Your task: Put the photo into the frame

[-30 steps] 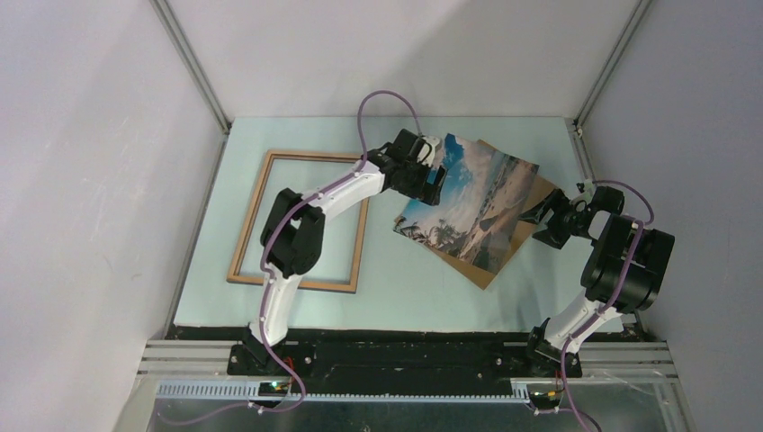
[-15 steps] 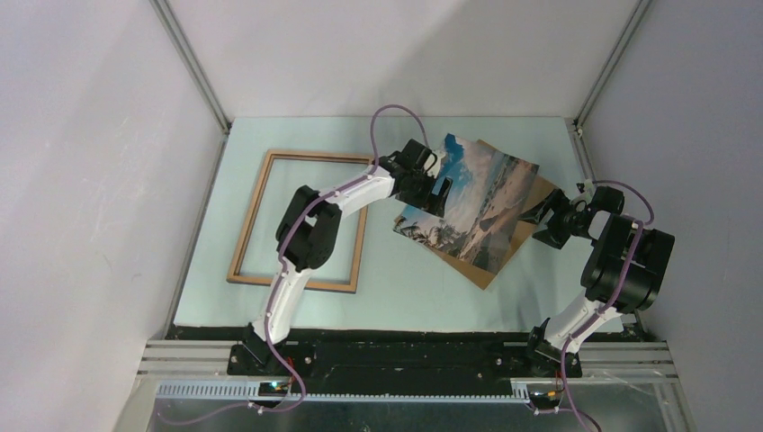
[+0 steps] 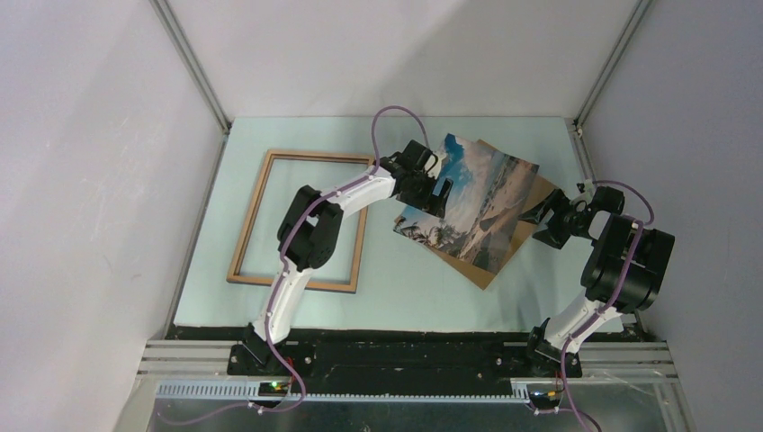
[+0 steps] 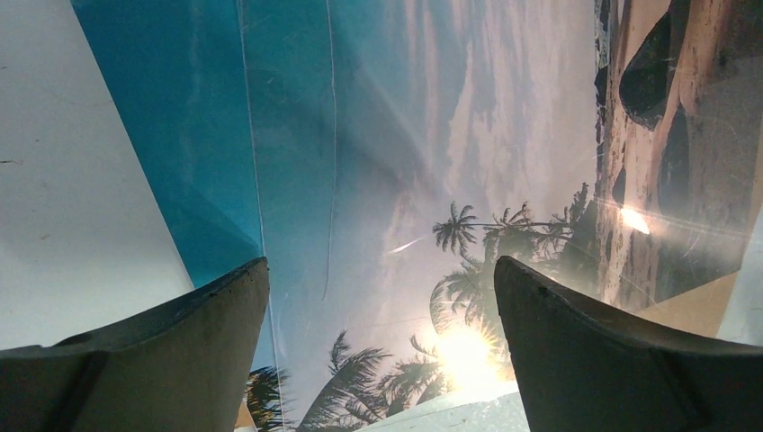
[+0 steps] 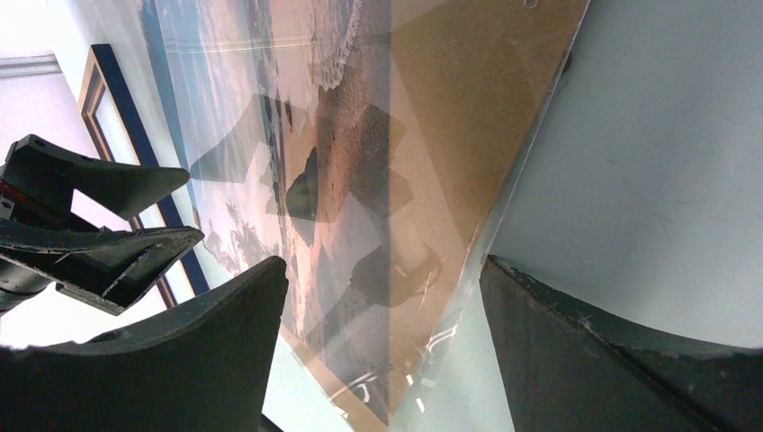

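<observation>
photo (image 3: 472,202): picture side up, askew on a brown backing board (image 3: 538,191), right of centre on the tabletop (image 3: 405,292)
frame (image 3: 306,155): flat at the left, brown face up, apart from the photo
left fingers (image 3: 440,190): spread wide over the photo's left edge
right fingers (image 3: 539,218): apart, beside the board's right corner

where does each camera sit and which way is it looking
top external: above and behind the bases, looking down at the table; both arms, left gripper at the photo, right gripper by the backing board
left wrist: low at the photo's edge, looking across the print; own fingers show
right wrist: low by the board, facing the frame; own fingers, plus the left gripper
shared: both wrists see the photo
</observation>
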